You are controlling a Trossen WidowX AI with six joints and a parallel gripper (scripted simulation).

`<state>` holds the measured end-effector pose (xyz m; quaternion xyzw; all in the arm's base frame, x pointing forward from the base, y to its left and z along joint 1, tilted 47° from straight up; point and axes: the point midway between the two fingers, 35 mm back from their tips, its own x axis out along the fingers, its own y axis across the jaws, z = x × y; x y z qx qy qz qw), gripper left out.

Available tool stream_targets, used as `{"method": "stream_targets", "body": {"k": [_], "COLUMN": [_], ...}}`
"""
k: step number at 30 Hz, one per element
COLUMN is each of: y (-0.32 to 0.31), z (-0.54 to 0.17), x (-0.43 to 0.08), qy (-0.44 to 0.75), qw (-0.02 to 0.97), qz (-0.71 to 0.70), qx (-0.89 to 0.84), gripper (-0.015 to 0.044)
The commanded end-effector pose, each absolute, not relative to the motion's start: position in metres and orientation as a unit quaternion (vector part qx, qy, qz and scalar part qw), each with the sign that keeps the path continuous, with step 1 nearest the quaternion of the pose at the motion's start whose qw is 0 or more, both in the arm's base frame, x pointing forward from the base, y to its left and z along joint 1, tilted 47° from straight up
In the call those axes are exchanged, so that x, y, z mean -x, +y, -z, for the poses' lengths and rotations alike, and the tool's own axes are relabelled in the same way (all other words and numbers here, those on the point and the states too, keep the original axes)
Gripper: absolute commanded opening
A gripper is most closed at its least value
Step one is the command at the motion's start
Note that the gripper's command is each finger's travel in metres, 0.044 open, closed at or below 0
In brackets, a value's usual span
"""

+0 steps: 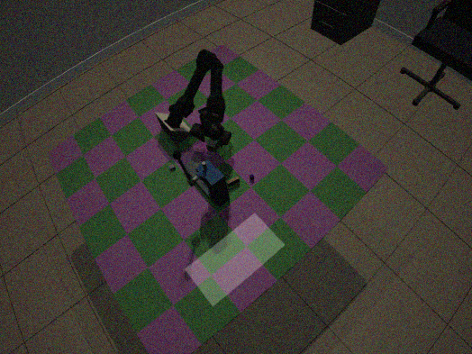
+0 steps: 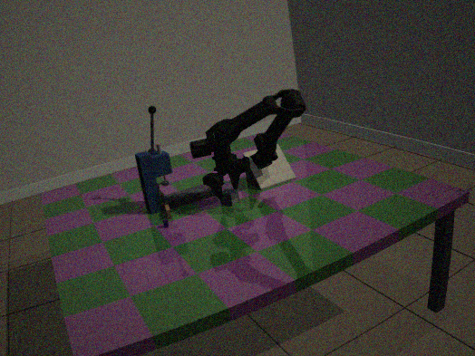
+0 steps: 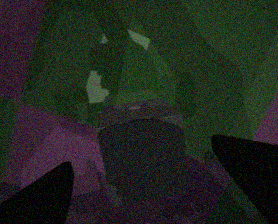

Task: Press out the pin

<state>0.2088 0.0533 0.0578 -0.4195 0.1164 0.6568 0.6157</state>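
Claw point(image 1: 218, 143) point(image 2: 231, 194) point(image 3: 144, 155) released, its fingers wide apart and gripping nothing; in the wrist view a dark grey block point(image 3: 142, 162) shows in the gap between them, low in the frame; whether either finger touches it, I cannot tell.

Block is away from the press point(image 1: 209, 173) point(image 2: 156, 166), on the arm's side of it; its pin cannot be made out in this dim light.

Press is blue and stands upright on the checkered bench point(image 1: 281, 142) point(image 2: 308, 247); its lever point(image 1: 185, 168) point(image 2: 152, 131) is up, a dark ball at the top end; the punch point(image 2: 165, 182) shows beneath the press head in the exterior view.

The arm point(image 1: 195, 81) point(image 2: 249, 120) bends high at the elbow and reaches down toward the bench, the claw pointing downward.

Beside the press lies a small tan piece point(image 1: 233, 182) point(image 2: 167, 210); a small dark cylinder point(image 1: 251, 178) point(image 2: 166, 224) stands near it; on the lever side a little grey cube point(image 1: 172, 167) sits on the bench; a pale slanted panel point(image 1: 161, 120) point(image 2: 281, 171) is by the arm; a dark cabinet point(image 1: 347, 9) and an office chair point(image 1: 443, 40) are beyond the bench.
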Motion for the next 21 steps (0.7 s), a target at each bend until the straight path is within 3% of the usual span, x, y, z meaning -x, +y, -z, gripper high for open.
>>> {"method": "stream_targets", "body": {"k": [1, 9, 18, 21], "y": [0.0584, 0.0664, 0.0664, 0.0664], "z": [-0.0538, -0.0472, -0.0472, -0.0472], "x": [-0.2092, -0.2094, -0.2094, -0.2094], "qy": [0.116, 0.115, 0.115, 0.115], "qw": [0.618, 0.618, 0.618, 0.618], "qz": [-0.657, -0.657, -0.657, -0.657], "qx": [0.417, 0.416, 0.416, 0.416], "gripper": [0.044, 0.044, 0.0204, 0.0184]}}
